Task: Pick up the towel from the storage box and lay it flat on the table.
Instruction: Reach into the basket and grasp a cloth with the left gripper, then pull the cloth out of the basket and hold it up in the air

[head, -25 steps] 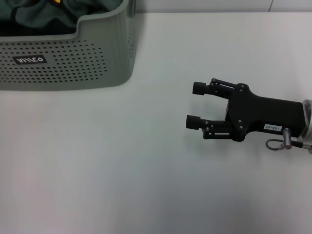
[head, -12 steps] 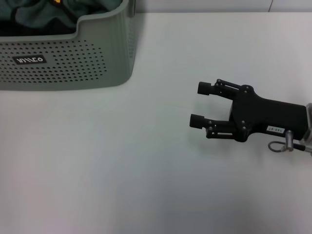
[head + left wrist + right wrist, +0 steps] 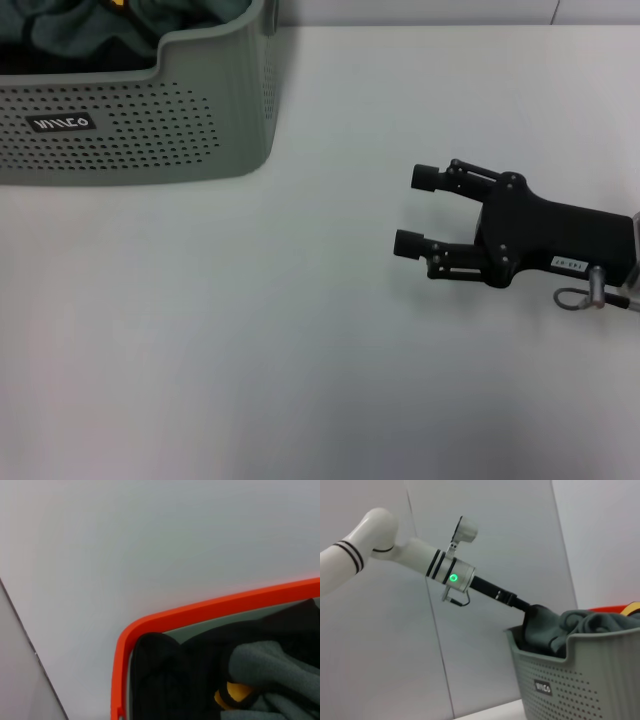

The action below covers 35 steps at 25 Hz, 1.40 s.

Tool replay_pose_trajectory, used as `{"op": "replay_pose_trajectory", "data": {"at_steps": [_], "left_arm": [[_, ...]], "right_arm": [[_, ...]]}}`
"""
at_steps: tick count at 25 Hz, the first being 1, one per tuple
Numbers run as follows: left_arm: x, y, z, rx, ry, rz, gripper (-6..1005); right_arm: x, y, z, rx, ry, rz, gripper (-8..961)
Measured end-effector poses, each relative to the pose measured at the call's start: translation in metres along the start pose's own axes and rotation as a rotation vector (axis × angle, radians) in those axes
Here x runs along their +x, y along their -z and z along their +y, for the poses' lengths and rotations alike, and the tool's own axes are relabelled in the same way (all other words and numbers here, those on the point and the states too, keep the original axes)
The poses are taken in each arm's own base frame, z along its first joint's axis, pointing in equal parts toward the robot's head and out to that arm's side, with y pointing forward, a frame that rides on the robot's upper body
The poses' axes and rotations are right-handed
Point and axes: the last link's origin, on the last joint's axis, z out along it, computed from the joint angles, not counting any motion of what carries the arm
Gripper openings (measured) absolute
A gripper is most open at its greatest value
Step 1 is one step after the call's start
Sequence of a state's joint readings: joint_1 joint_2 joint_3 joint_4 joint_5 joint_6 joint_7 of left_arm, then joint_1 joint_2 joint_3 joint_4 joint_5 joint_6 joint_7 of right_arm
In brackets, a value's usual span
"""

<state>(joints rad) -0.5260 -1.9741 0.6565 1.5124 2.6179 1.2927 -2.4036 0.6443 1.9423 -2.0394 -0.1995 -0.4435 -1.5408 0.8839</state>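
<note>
Our right gripper (image 3: 410,210) hovers over the bare white table (image 3: 250,330) on the right side, well apart from the storage box (image 3: 130,130). Its two black fingers (image 3: 425,177) stand spread with a clear gap between them, pointing left toward the box, and they hold nothing.

The storage box sits at the far left of the table, its perforated near wall carrying a small dark label (image 3: 62,123) with white lettering. Inside we see bunched teal-green cloths (image 3: 80,35). The towel (image 3: 232,695) lies in the box among them, showing only a small mustard-yellow corner with a black edge; a speck of the same yellow peeks out at the box's far side in the head view.

Our left arm (image 3: 410,555) reaches down into the box from above, and its gripper end is buried in the dark cloth, so we cannot tell how its fingers stand.
</note>
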Motion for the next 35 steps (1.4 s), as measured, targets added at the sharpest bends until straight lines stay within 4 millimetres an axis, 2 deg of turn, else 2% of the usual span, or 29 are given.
{"op": "replay_pose_trajectory", "data": {"at_steps": [3,11,14,16,18,22,26,29,32,35], "left_arm": [[0.0,0.0,0.0,-0.001,-0.001,-0.002,260],[0.002,0.003,0.001,-0.008,-0.025,0.014,101],[0.007,0.009,0.005,-0.03,-0.033,0.062,42],[0.014,0.016,0.008,-0.046,-0.048,0.11,38],[0.024,0.029,0.014,-0.075,-0.078,0.186,33],[0.048,0.069,0.038,-0.175,-0.174,0.411,21],[0.072,0.127,0.07,-0.283,-0.325,0.679,20],[0.08,0.157,0.088,-0.4,-0.405,0.817,19],[0.082,0.184,0.089,-0.51,-0.42,0.939,19],[0.077,0.202,0.084,-0.592,-0.426,1.008,18]], "right_arm": [[0.0,0.002,0.0,0.012,0.001,-0.01,858],[0.0,0.009,0.0,0.039,0.0,-0.037,858],[0.0,0.012,-0.001,0.057,-0.002,-0.048,858],[0.0,0.014,-0.001,0.066,-0.002,-0.055,858],[-0.001,0.016,0.0,0.068,0.004,-0.064,858],[-0.003,0.02,0.0,0.084,0.024,-0.095,858],[-0.007,0.023,0.001,0.084,0.043,-0.118,858],[-0.011,0.029,0.002,0.088,0.061,-0.147,858],[-0.013,0.033,0.004,0.081,0.076,-0.163,858],[-0.015,0.034,0.004,0.079,0.095,-0.173,857]]}}
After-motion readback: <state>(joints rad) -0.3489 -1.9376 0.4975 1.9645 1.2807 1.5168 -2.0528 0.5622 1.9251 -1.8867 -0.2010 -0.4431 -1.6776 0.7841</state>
